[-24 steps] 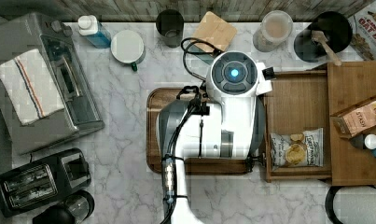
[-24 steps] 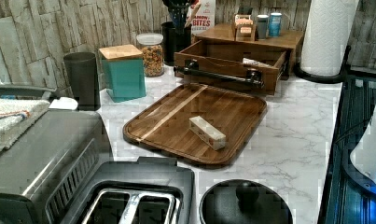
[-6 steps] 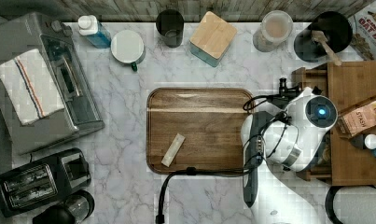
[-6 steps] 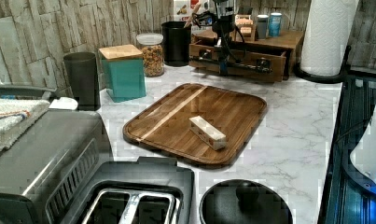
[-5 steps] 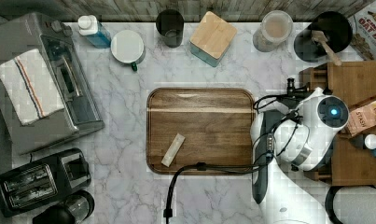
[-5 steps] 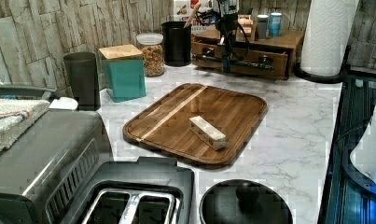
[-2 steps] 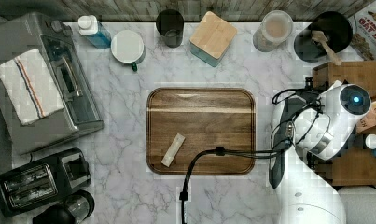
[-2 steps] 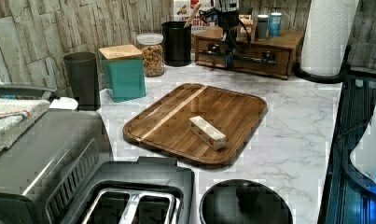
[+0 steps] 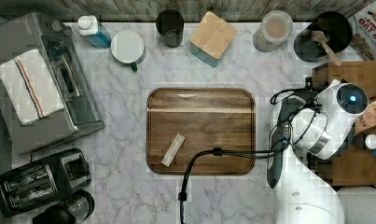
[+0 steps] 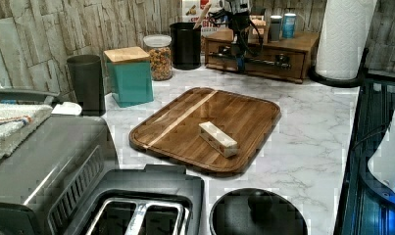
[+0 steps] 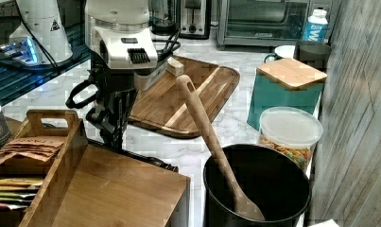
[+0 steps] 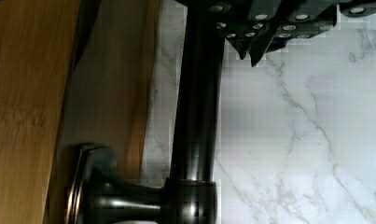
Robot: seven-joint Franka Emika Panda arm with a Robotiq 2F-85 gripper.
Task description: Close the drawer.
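Drawer: the drawer [image 10: 263,58] is being seen at the upper middle of the left view, under the cabinet top [image 10: 283,38]. Its front is lying nearly flush with the cabinet. Whether a last narrow gap is being left cannot be told.
Handle: a dark bar handle [image 12: 197,116] is being carried on posts off the drawer front [image 12: 111,93]. Its long axis is running parallel to that front, across the push line.
Hand: the hand [image 12: 253,49] is being held on the marble side of the bar, just beside it or touching it. The fingers are being kept pressed together, with nothing pinched between them. In the right view the hand [image 11: 115,137] is being pointed down at the cabinet's front edge.
Key relation: the drawer is lying beyond the bar from the hand, toward the right edge of the top view. Any remaining push is therefore being judged to run straight across the bar, into the cabinet.
Stage: the closing is being judged as almost or wholly finished.
Risk: the bar is round, so the fingers may be slipped over or under it if the push is angled.
Arm: in the top view the white arm [image 9: 335,116] is being held over the cabinet's left edge, at the right of the frame.
Other things: the tray [image 9: 200,130] with a small block [image 9: 173,150] is being left on the table [image 9: 129,93], mid-frame, well apart from the hand.
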